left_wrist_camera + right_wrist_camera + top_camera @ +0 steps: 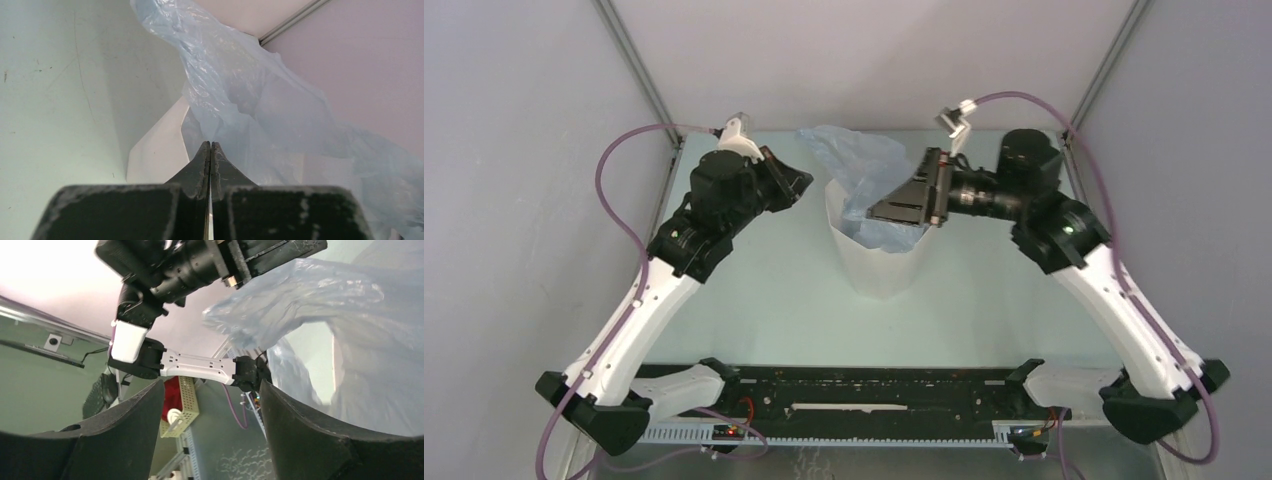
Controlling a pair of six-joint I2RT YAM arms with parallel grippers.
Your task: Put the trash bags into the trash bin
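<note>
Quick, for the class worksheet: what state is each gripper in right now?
Left gripper: closed, holding nothing.
Right gripper: open, holding nothing.

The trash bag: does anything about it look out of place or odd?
Yes. The trash bag sits only partly in the trash bin; a large crumpled part sticks up over the far rim. Nothing looks spilled.

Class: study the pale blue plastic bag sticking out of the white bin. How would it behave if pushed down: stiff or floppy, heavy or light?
Probably floppy: the bag is thin, translucent and creased into loose folds. Likely very light: a crumpled part stands above the bin's rim, apparently unsupported. Pushed down, it may puff back up.
</note>
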